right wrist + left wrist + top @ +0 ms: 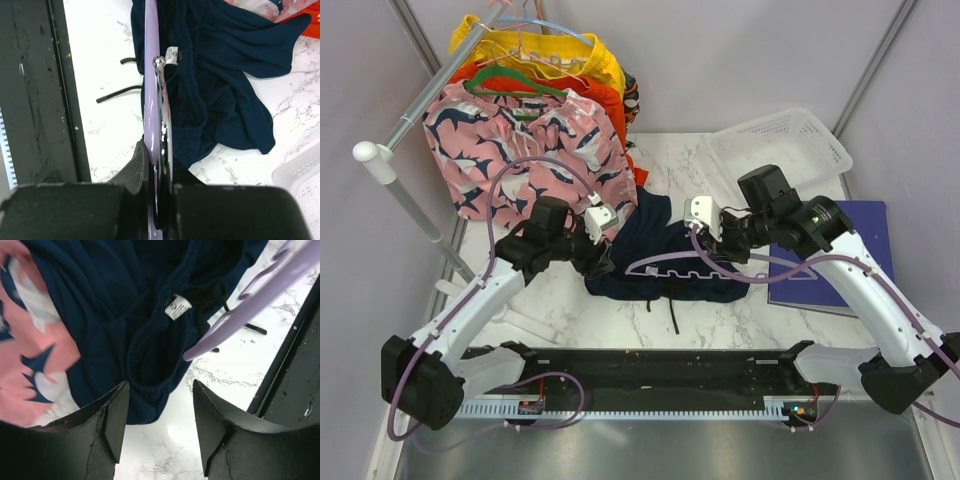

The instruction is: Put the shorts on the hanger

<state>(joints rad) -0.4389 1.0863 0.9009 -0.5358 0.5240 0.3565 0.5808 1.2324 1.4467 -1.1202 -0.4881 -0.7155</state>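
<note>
The dark navy shorts (665, 245) lie crumpled on the marble table, waistband and white label (178, 307) facing up and a drawstring trailing toward the near edge. The pale lilac hanger (685, 268) is held in the air above them. My right gripper (159, 170) is shut on the hanger (151, 75) near its metal hook (161, 100), beside the waistband. My left gripper (160, 425) is open above the shorts' (130, 315) left end, with a corner of them and some table showing between its fingers. In the top view the left gripper (603, 260) is at the shorts' left side and the right gripper (722, 248) at their right.
A rack at the back left holds pink shark-print shorts (520, 150) plus orange and yellow ones on hangers, reaching down close to the navy shorts. A white basket (780, 150) stands back right, with a blue-purple mat (840, 250) beside it. A black rail (650, 370) runs along the near edge.
</note>
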